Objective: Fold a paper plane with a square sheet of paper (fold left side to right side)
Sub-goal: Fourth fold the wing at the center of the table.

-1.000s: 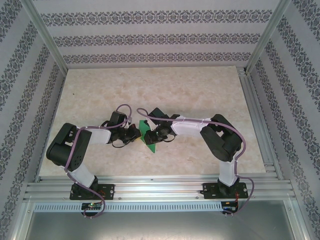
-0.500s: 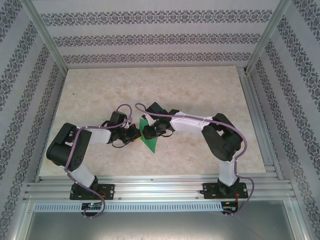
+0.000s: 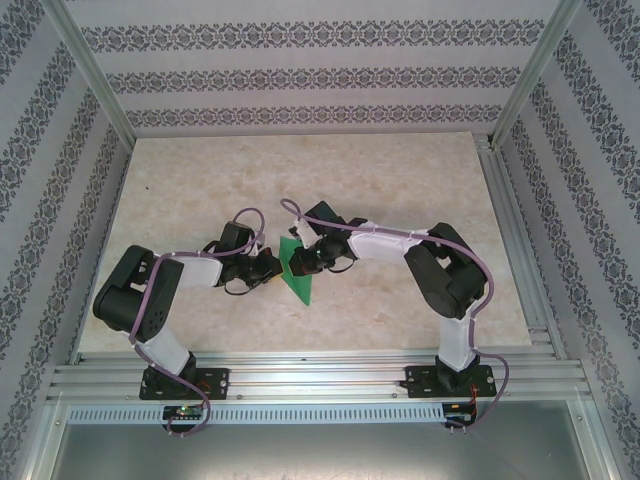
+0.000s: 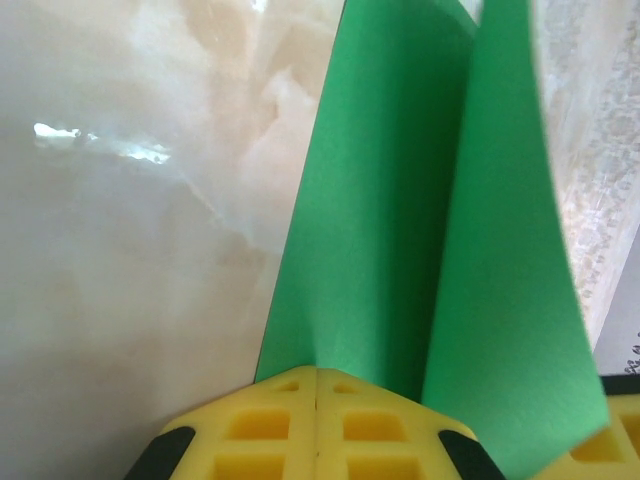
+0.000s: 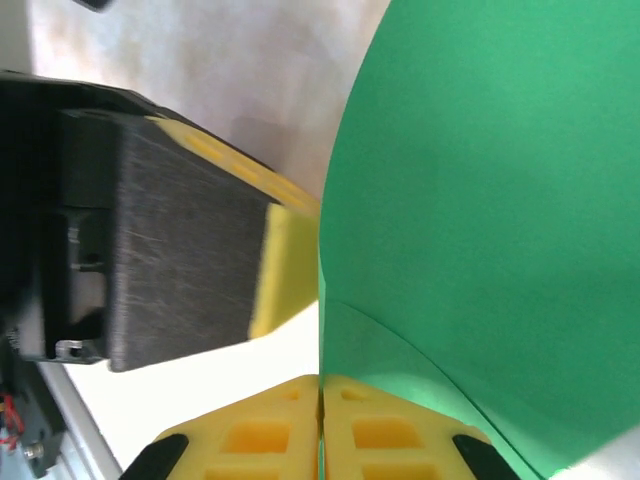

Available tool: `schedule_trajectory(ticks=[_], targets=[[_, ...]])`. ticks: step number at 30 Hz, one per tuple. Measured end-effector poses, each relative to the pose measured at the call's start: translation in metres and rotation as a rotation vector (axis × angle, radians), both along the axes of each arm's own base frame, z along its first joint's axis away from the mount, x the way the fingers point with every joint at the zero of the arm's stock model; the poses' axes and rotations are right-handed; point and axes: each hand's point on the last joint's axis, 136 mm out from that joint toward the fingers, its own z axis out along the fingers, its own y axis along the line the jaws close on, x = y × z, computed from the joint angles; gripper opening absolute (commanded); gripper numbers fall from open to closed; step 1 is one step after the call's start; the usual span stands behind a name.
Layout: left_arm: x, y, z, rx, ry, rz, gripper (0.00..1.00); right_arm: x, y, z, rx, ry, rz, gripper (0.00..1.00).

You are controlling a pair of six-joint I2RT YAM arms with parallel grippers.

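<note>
Top external gave me the widest picture: the pale marbled table (image 3: 350,180), with both arms bent inward toward the lower middle of the frame. Between them the paper (image 3: 297,272) stood up off the surface as a narrow green wedge, its point toward the bottom of the frame. It was partly folded, not flat. The left gripper (image 3: 271,268) met it from the left and the right gripper (image 3: 305,258) from the right, their heads nearly touching.

From above I could not tell how the jaws stood; the wrist views settled that. In the left wrist view, the left gripper (image 4: 317,400) had its yellow pads pressed together at bottom centre, pinching the paper (image 4: 390,200), which rose from there in two panels meeting in a valley. In the right wrist view, the right gripper (image 5: 320,420) was likewise clamped on the paper (image 5: 480,180). A soft curved bulge sat just above that pinch, and the left gripper's finger (image 5: 180,250) loomed in the left half of the frame.

My worry was the two pinches sitting so close on one thin sheet. If the arms pulled apart, the paper could tear or slip out of one grip. If it was pressed down with that bulge in it, the crease would likely set crooked. The crowded heads could also knock together.
</note>
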Motion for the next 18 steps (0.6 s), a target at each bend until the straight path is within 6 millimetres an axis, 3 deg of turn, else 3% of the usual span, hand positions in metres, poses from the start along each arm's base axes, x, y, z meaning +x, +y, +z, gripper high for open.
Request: schedule_trajectory(ticks=[6,18], targets=[[0.000,0.000,0.000,0.000,0.000,0.000,0.00,-0.003,0.004,0.004,0.042,0.016,0.018,0.09],[0.000,0.000,-0.001,0.001,0.001,-0.001,0.00,0.005,-0.016,-0.007,0.064,0.062,-0.017,0.09]])
